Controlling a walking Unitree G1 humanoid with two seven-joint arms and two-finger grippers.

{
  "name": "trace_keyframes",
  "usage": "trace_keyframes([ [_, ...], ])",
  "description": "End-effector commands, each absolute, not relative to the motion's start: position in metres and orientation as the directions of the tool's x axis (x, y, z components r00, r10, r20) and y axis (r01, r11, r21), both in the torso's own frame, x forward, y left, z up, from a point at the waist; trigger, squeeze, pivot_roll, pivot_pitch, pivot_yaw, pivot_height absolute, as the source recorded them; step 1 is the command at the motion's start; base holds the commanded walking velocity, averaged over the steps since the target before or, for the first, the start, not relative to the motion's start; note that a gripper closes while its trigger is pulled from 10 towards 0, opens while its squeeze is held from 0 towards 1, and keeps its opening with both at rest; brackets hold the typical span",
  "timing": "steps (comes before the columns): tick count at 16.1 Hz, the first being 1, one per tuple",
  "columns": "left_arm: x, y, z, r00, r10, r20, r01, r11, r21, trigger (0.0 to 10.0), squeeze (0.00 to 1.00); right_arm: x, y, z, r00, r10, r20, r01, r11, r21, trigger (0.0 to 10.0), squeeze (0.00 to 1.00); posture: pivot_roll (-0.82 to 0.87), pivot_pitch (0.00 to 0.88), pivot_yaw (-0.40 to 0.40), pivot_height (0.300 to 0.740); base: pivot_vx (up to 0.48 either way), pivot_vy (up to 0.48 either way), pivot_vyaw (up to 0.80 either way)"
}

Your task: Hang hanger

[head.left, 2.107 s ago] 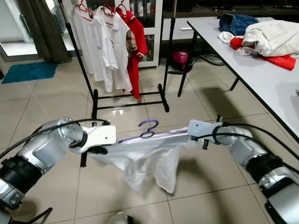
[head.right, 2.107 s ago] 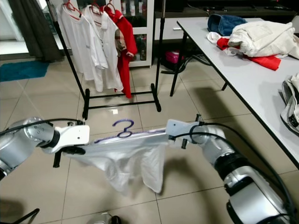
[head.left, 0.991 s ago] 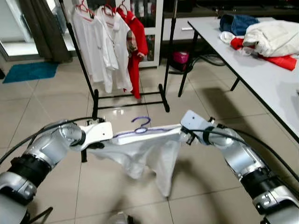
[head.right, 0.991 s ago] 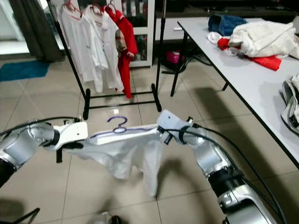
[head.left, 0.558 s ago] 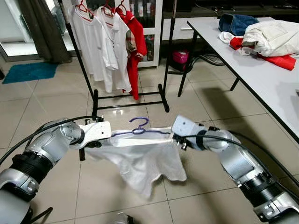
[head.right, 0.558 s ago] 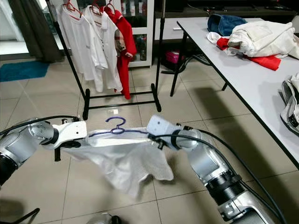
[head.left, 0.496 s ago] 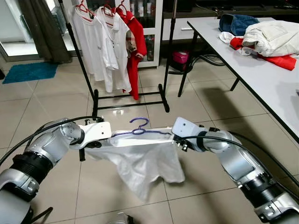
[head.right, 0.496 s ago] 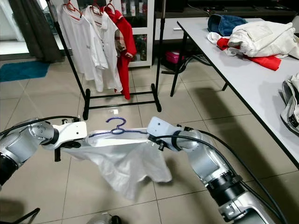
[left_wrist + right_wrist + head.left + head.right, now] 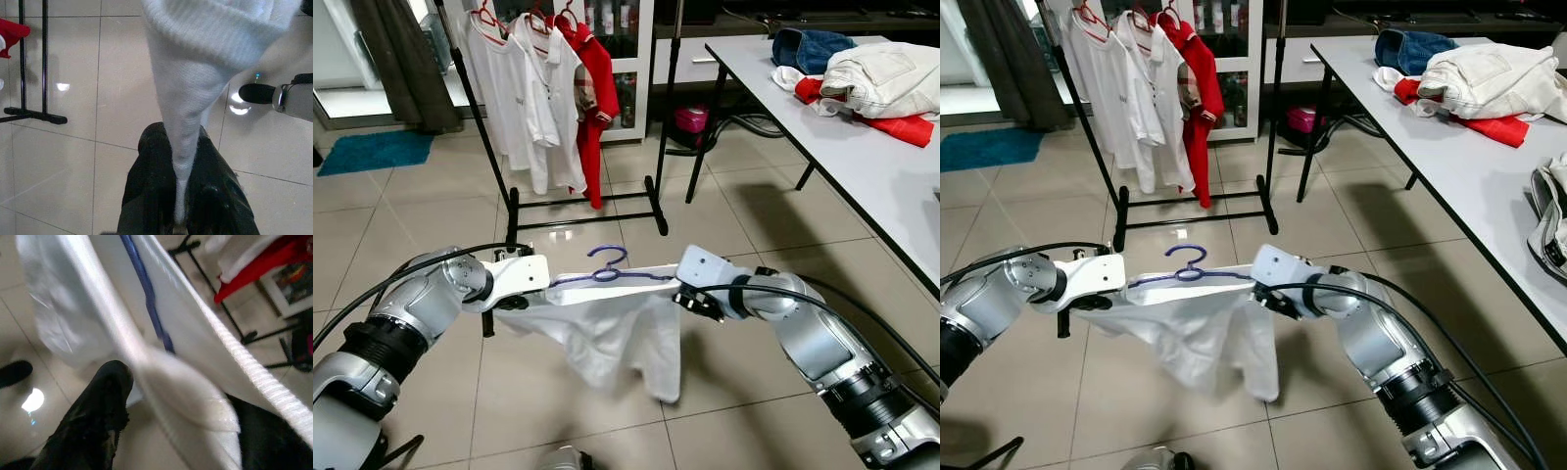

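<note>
A white garment [image 9: 619, 333] hangs on a purple hanger [image 9: 607, 275], held stretched between my two arms low over the tiled floor. My left gripper [image 9: 514, 303] is shut on the garment's left shoulder; in the left wrist view the cloth [image 9: 195, 73] runs down between the black fingers [image 9: 146, 186]. My right gripper [image 9: 693, 302] is shut on the right shoulder, and the right wrist view has the hanger's blue bar [image 9: 146, 298] inside the cloth. The hanger's hook [image 9: 610, 257] stands up free. The black clothes rack [image 9: 587, 220] stands a short way ahead.
The rack carries white shirts [image 9: 533, 88] and a red garment [image 9: 597, 88] on hangers. A long white table [image 9: 881, 166] with piled clothes [image 9: 871, 78] runs along the right. A dark curtain [image 9: 396, 59] hangs far left.
The garment's loose lower part has swung in and now hangs narrower under the hanger. Over the last two seconds my right arm drew inward to the left, shortening the span.
</note>
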State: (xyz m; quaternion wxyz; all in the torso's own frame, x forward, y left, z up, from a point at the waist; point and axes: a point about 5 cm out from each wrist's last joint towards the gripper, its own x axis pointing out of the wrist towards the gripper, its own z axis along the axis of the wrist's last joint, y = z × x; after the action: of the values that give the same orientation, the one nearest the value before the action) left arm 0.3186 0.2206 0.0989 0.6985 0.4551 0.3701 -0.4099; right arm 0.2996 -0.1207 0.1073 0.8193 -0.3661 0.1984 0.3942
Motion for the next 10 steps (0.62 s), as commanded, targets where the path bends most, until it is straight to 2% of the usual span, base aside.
trace_keyframes([
  [1, 0.325, 0.226, 0.108, 0.429, -0.215, -0.877, 0.889, 0.273, 0.368, 0.0, 0.0, 0.301, -0.122, 0.114, 0.623, 0.51, -0.593, -0.782, 0.427, -0.455, 10.0, 1.0, -0.04, 0.0, 0.047, 0.74, 0.0, 0.0, 0.0],
  [2, 0.325, 0.225, 0.108, 0.426, -0.222, -0.877, 0.891, 0.268, 0.365, 0.0, 0.0, 0.301, -0.122, 0.113, 0.622, 0.502, -0.601, -0.783, 0.413, -0.466, 10.0, 1.0, -0.04, 0.0, 0.047, 0.74, 0.0, 0.0, 0.0],
  [3, 0.324, 0.223, 0.109, 0.425, -0.228, -0.876, 0.893, 0.263, 0.365, 0.0, 0.0, 0.301, -0.123, 0.112, 0.625, 0.491, -0.606, -0.78, 0.391, -0.489, 10.0, 0.95, -0.04, 0.0, 0.047, 0.74, 0.0, 0.0, 0.0],
  [4, 0.325, 0.222, 0.109, 0.426, -0.232, -0.874, 0.894, 0.259, 0.367, 0.0, 0.0, 0.3, -0.123, 0.111, 0.618, 0.495, -0.61, -0.786, 0.376, -0.491, 10.0, 0.0, -0.04, 0.0, 0.047, 0.74, 0.0, 0.0, 0.0],
  [6, 0.326, 0.219, 0.111, 0.433, -0.242, -0.868, 0.892, 0.256, 0.374, 0.0, 0.0, 0.296, -0.119, 0.108, 0.594, 0.516, -0.617, -0.804, 0.357, -0.475, 10.0, 0.0, -0.04, 0.0, 0.047, 0.74, 0.0, 0.0, 0.0],
  [10, 0.329, 0.214, 0.115, 0.446, -0.263, -0.855, 0.887, 0.258, 0.383, 0.0, 0.0, 0.287, -0.094, 0.111, 0.517, 0.652, -0.555, -0.852, 0.325, -0.412, 10.0, 0.0, -0.04, 0.0, 0.042, 0.74, 0.0, 0.0, 0.0],
])
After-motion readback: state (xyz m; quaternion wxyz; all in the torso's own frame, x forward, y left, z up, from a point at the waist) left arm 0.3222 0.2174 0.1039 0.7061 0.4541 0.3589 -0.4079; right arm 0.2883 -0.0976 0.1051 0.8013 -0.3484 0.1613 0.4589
